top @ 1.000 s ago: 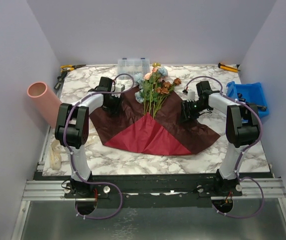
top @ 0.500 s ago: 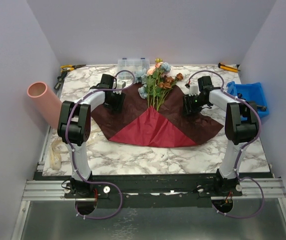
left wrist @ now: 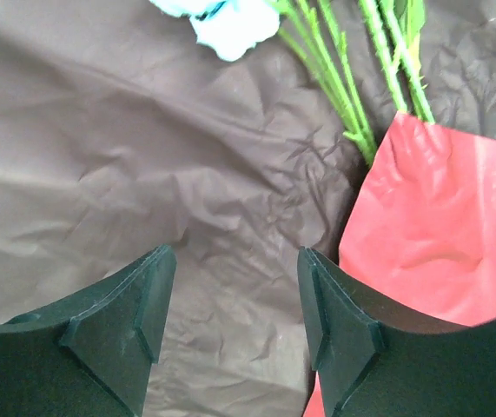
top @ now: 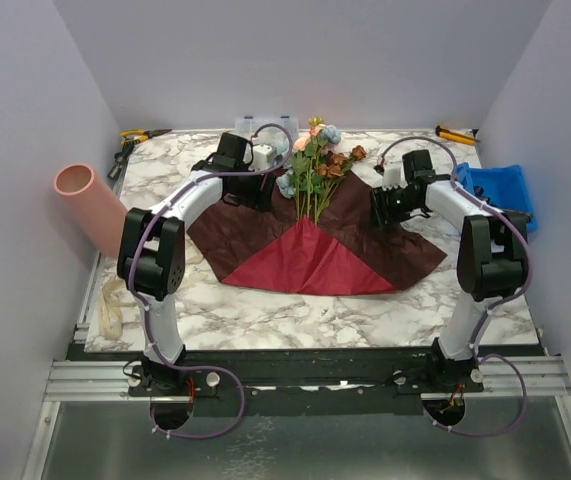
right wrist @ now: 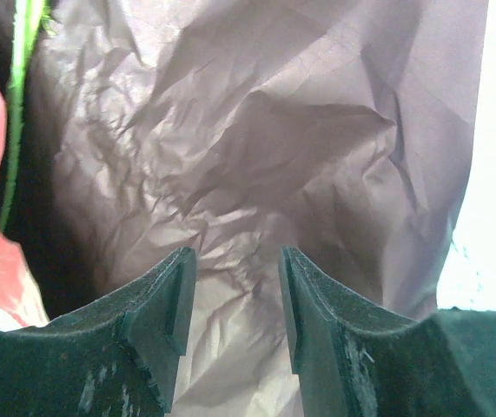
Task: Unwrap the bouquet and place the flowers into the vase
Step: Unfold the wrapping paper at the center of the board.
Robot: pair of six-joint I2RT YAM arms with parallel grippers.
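Since the maroon wrapping sheet (top: 395,250) now lies opened flat on the marble tabletop (top: 265,310), with its red inner face folded up at the near middle, the unwrapping looks largely done. A beige ribbon (top: 111,305) lies loose at the near left edge. The flowers (top: 315,175) rest on the sheet's far middle, their lower ends still under the red fold, stems pointing toward the arms and blooms toward the far edge. None are in the vase (top: 87,200), a salmon-pink tube leaning off the left side of the tabletop, well apart from them. Freeing and gathering the stems and carrying them there is what remains.

The left end effector (left wrist: 234,256) hovers released over the sheet just left of the stems, nothing between its jaws. The right end effector (right wrist: 236,256) is likewise released above crumpled paper on the sheet's right part.

Room is tight behind the blooms, where a clear plastic box (top: 263,128) sits near them. A blue bin (top: 495,185) stands at the right edge. The path leftward toward the vase looks open.
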